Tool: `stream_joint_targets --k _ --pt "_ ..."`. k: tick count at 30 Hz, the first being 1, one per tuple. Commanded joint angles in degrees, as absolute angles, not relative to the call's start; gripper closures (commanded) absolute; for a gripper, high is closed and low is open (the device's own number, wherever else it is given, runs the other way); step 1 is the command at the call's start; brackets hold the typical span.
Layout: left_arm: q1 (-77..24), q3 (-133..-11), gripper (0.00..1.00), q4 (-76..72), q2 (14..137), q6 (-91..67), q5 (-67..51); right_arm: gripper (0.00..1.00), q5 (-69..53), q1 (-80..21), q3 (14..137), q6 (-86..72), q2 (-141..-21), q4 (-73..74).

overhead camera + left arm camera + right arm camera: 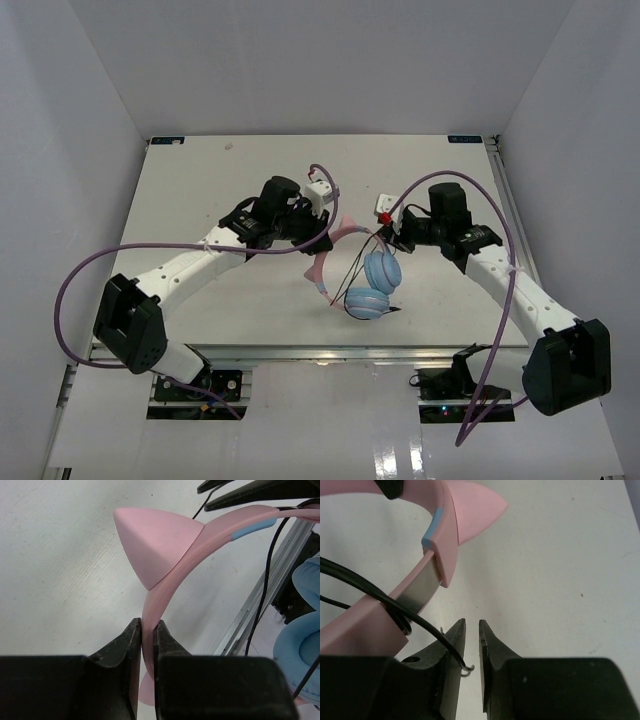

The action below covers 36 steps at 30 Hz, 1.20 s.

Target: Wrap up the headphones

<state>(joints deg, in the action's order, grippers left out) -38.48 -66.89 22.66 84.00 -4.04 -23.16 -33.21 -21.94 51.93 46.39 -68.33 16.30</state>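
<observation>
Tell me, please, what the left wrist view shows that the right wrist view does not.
Left wrist only: how the left gripper clamps the pink headband, and the light-blue ear cups at the right edge. Right wrist only: the black cable looped over the headband's metal slider. Both: the right gripper, jaws slightly apart, the headband, a pink cat ear, the cable and the white table.
</observation>
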Motion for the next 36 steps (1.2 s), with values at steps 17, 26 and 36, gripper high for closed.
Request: stream_joint_targets --k 17,26,36 --pt "-38.7 -72.3 1.0 15.7 73.9 -14.8 -24.8 0.76 -62.4 -14.7 53.7 28.3 -74.1 8.1" --pt "-38.7 -68.8 1.0 9.7 71.1 -20.2 -19.9 0.76 -67.1 -12.2 51.8 20.5 -74.9 1.5" --pt "-38.7 -62.3 1.0 2.6 69.3 -27.2 -14.1 0.77 -68.2 -10.2 49.5 17.0 -74.8 -3.2"
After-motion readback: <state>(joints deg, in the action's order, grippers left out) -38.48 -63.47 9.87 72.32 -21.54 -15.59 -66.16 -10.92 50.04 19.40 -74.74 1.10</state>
